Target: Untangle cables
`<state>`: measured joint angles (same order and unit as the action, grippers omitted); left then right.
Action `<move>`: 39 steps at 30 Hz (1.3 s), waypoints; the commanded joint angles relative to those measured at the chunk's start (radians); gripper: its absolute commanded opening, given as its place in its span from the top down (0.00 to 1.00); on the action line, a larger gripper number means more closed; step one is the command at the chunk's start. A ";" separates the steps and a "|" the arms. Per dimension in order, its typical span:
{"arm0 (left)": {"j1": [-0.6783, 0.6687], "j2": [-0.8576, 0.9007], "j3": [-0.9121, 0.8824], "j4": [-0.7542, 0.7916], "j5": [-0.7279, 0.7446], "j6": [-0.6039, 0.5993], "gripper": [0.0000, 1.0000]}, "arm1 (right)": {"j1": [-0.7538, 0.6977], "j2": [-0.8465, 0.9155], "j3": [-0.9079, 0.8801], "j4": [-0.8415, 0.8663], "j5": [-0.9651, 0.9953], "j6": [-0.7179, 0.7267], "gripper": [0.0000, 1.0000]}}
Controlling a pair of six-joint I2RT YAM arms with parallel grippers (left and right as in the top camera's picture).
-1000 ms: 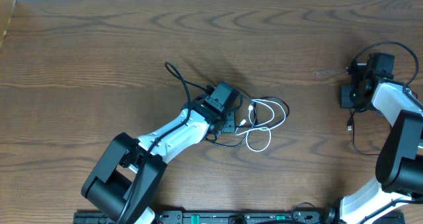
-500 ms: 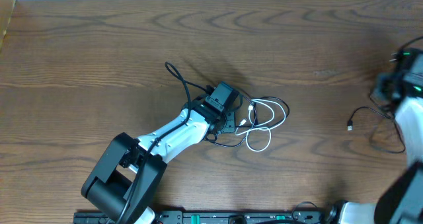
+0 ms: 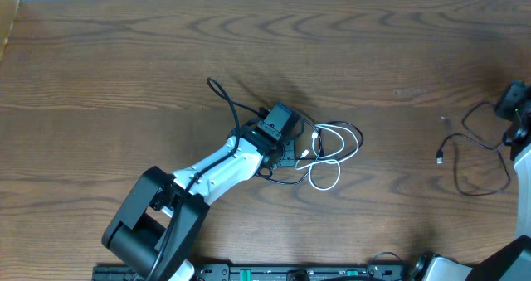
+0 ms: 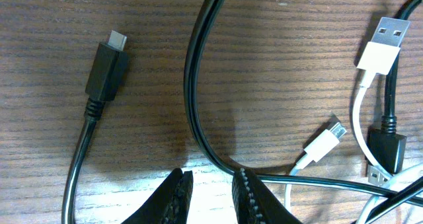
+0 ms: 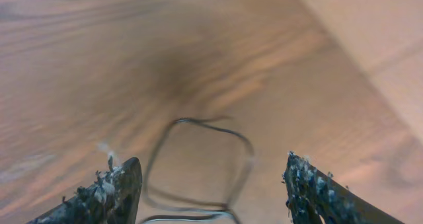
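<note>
Overhead: the tangle of cables lies mid-counter, white loops crossing black ones, one black strand trailing up and left. The left pincer sits low over the tangle's left side. Its tips are only narrowly apart with bare wood between them, so it grips nothing. A black cord curves past, just beside one tip. Left wrist view: black small plug lies apart on the left; white flat USB plug, small white plug and a black plug cluster on the right. A separate thin black cable lies loose near the right edge, well apart from the tangle. The right pincer hangs above it with tips wide and empty, and a loop of that cable rests on the counter below.
</note>
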<state>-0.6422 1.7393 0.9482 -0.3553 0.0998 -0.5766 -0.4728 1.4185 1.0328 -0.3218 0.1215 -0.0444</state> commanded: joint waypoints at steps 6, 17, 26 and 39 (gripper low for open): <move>0.002 0.006 -0.011 -0.003 -0.006 -0.005 0.74 | 0.043 0.003 0.002 -0.071 -0.419 0.007 0.37; 0.002 0.006 -0.011 -0.002 -0.006 -0.005 0.74 | 0.264 0.034 -0.001 -0.409 -0.705 0.007 0.31; 0.002 0.006 -0.011 -0.003 -0.006 -0.005 0.74 | 0.521 0.048 -0.026 -0.404 -0.704 -0.095 0.32; 0.002 0.006 -0.011 -0.003 -0.006 -0.005 0.74 | 0.731 0.141 -0.029 -0.343 -0.528 -0.207 0.30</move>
<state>-0.6422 1.7393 0.9482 -0.3553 0.0998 -0.5770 0.2260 1.5158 1.0134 -0.6750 -0.4377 -0.2237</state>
